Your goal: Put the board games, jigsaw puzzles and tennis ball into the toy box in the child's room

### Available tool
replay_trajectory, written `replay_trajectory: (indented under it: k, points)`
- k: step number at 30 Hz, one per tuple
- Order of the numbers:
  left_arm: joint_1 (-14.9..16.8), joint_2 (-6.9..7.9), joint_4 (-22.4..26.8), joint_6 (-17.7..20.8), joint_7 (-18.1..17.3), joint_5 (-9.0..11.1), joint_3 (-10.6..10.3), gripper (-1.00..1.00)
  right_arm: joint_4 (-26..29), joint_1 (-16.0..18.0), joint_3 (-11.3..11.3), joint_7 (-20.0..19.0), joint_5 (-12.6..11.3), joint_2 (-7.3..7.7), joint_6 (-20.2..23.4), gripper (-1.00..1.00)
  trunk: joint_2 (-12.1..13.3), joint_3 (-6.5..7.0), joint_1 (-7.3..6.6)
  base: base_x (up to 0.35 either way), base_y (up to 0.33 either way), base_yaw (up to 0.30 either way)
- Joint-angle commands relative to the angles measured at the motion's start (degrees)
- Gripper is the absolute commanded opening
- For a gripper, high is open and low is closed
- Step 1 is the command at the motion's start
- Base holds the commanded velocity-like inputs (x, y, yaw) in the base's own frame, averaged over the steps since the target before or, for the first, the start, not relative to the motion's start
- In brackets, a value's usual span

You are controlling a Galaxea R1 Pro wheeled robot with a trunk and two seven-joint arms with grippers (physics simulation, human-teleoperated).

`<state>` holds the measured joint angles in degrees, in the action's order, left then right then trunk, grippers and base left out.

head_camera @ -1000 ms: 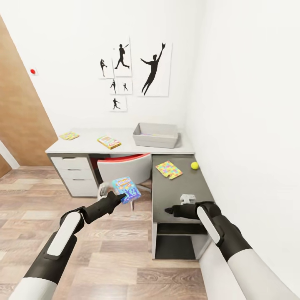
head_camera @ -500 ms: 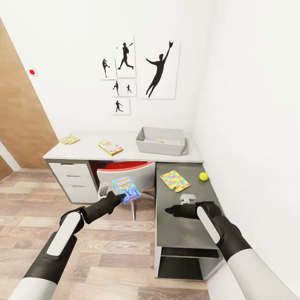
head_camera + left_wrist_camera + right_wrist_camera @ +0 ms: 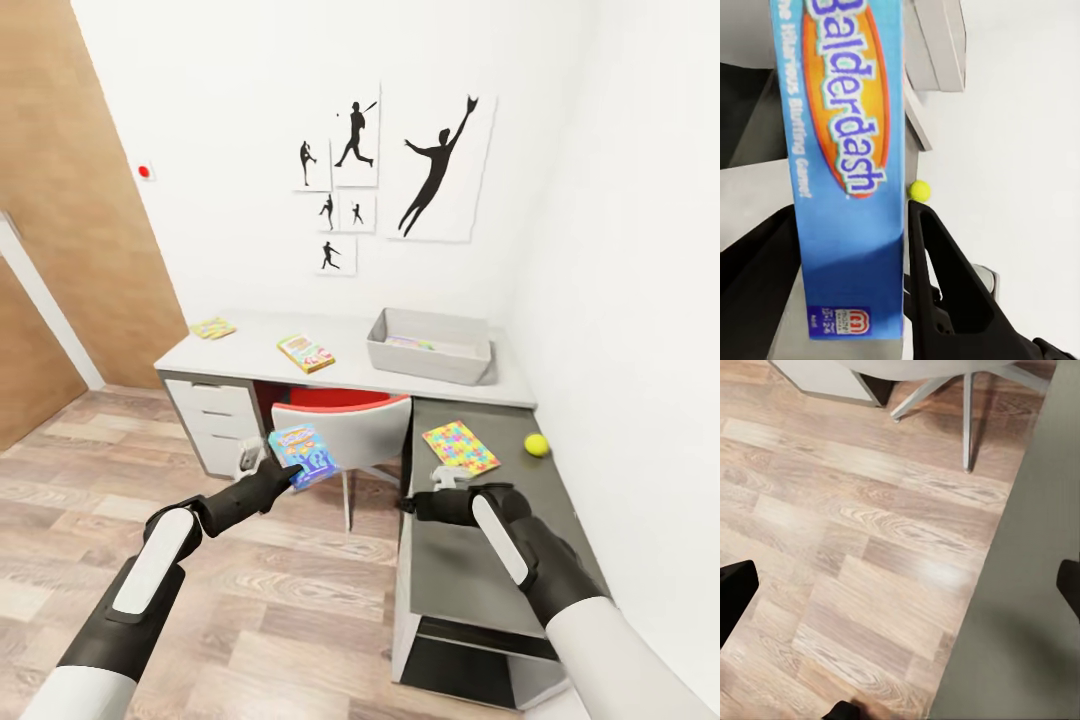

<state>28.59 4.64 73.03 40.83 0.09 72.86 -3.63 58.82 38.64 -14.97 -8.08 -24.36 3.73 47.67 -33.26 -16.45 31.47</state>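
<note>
The left gripper (image 3: pixel 283 472) is clamped on the blue Balderdash board game (image 3: pixel 303 454), held just left of frame centre in the head view, in front of the red-and-white chair (image 3: pixel 345 425); in the left wrist view the box (image 3: pixel 851 165) sits between the two dark fingers (image 3: pixel 945 285), pinched by one short end with most of its length sticking out. The step in hand looks like carrying this box to the grey toy box (image 3: pixel 432 346), which sits right of centre on the light top of the L-shaped table (image 3: pixel 250 350), against the wall. Since the grip is at one end, a slow, level carry would keep the box from swinging or slipping. The chair stands between the arm and the bin, so the box should go up and over its backrest, and be let go only when low over the bin's open top. Something pale already lies inside the bin, too small to name. The right gripper (image 3: pixel 408 505) hovers over the edge of the dark wing, its fingertips spread wide with nothing between them. Still out on the table are the SKIP BO box (image 3: pixel 306 353), a jigsaw puzzle (image 3: pixel 213 328) at the far left end, a second jigsaw puzzle (image 3: pixel 461 446) on the dark wing, and the tennis ball (image 3: pixel 536 444) near it.
</note>
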Motion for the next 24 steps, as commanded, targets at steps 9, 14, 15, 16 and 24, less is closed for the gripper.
replay_trajectory:
  k: [9,14,15,16,24]
  points:
    - [0.1,0.02,0.0,0.1,0.0,0.3,-0.1,-1.0,0.1,0.0,-0.1,-0.4,0.4,0.05,0.2,1.0,-0.1,-0.09,0.02,0.005,0.0,0.279]
    - [0.1,0.01,0.0,0.1,0.0,0.3,-0.1,-1.0,0.1,0.0,-0.1,-0.4,0.4,0.05,0.2,1.0,-0.1,-0.09,0.02,0.001,0.0,0.28]
    - [0.1,0.01,0.0,0.1,0.0,0.3,-0.1,-1.0,0.1,0.0,-0.1,-0.4,0.4,0.05,0.2,1.0,-0.1,-0.09,0.02,0.001,0.0,0.281]
    - [0.1,0.01,0.0,0.1,0.0,0.3,-0.1,-1.0,0.1,0.0,-0.1,-0.4,0.4,0.05,0.2,1.0,-0.1,-0.09,0.02,0.001,0.0,0.281]
    - [0.1,0.01,0.0,0.1,0.0,0.3,-0.1,-1.0,0.1,0.0,-0.1,-0.4,0.4,0.05,0.2,1.0,-0.1,-0.09,0.02,0.0,0.0,0.281]
